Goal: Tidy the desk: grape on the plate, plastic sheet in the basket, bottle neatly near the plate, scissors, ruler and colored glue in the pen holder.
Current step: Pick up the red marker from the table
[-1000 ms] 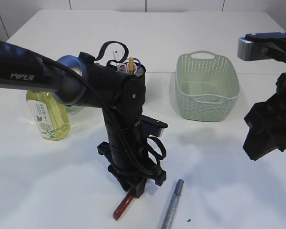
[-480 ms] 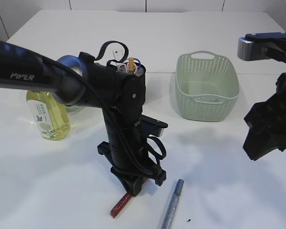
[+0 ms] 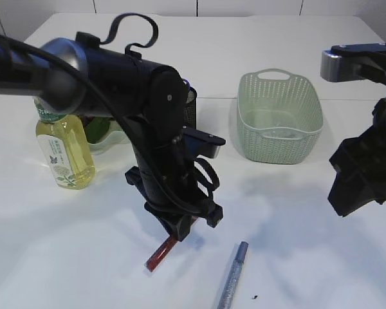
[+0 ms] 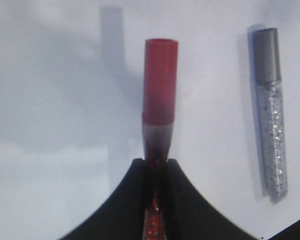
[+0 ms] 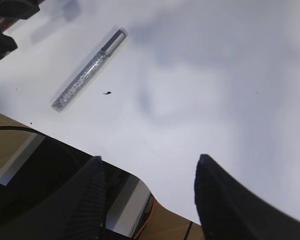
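A plain white table (image 3: 309,212) fills every view, matte and lit so the arms throw soft grey shadows across it; behind it the exterior view shows a white panelled wall, and the right wrist view catches a strip of tan floor past the table edge.

The left gripper (image 3: 179,233) is closed tight on the red glitter glue tube (image 3: 159,253), which hangs slanted over the table with its capped end toward the back. Only the left wrist view shows the grip close up: the two black fingers (image 4: 125,200) pinch the clear, glitter-filled barrel, and the opaque red cap (image 4: 160,80) sticks out beyond them. Just beside it lies the silver glitter glue tube (image 4: 269,110), flat on the table, with a grey cap and a transparent sparkly body; the right wrist view sees it too, near a small dark speck (image 5: 107,92).

The right gripper (image 5: 150,200) hovers well off to the right, its dark, rounded fingers spread apart and holding nothing.

Only the exterior view takes in the rest: a pale green plastic basket (image 3: 280,119) with a perforated lattice wall, a yellow liquid bottle (image 3: 64,154) standing upright at left, a green grape (image 3: 100,129) behind it, and the black mesh pen holder (image 3: 190,103), mostly hidden by the left arm
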Motion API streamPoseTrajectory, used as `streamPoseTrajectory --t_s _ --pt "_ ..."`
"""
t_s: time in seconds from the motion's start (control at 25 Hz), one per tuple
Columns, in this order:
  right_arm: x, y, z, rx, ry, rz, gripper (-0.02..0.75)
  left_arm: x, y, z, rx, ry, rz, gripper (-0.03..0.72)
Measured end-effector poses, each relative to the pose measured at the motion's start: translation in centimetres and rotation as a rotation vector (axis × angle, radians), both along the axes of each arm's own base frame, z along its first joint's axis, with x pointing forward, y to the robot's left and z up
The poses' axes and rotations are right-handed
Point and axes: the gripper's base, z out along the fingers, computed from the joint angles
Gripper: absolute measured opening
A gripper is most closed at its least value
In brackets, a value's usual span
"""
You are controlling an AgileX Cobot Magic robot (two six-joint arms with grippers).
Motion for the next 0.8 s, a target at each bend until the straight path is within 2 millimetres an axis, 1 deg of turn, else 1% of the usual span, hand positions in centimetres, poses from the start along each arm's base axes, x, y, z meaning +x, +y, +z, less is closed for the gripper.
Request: streamPoseTrajectory --t_s 0.2,0.32,0.36,0.64,0.8 --pt "0.0 0.0 0.0 0.000 0.000 0.000 0.449 -0.3 0.5 2.7 -0.029 -0.054 0.013 0.055" --pt "0.0 0.0 0.0 0.000 0.000 0.000 0.449 -1.2 1.4 3.3 -0.050 -0.087 0.029 0.055" --pt "0.0 0.0 0.0 0.000 0.000 0.000 0.449 -1.6 1.8 3.2 -0.059 -0.102 0.034 0.055" --pt "0.0 0.0 0.0 0.000 0.000 0.000 0.449 -4.7 5.2 5.1 -0.261 -0.365 0.070 0.055" --pt "0.0 0.0 0.0 0.000 0.000 0.000 0.449 -5.6 6.3 6.2 -0.385 -0.535 0.074 0.055"
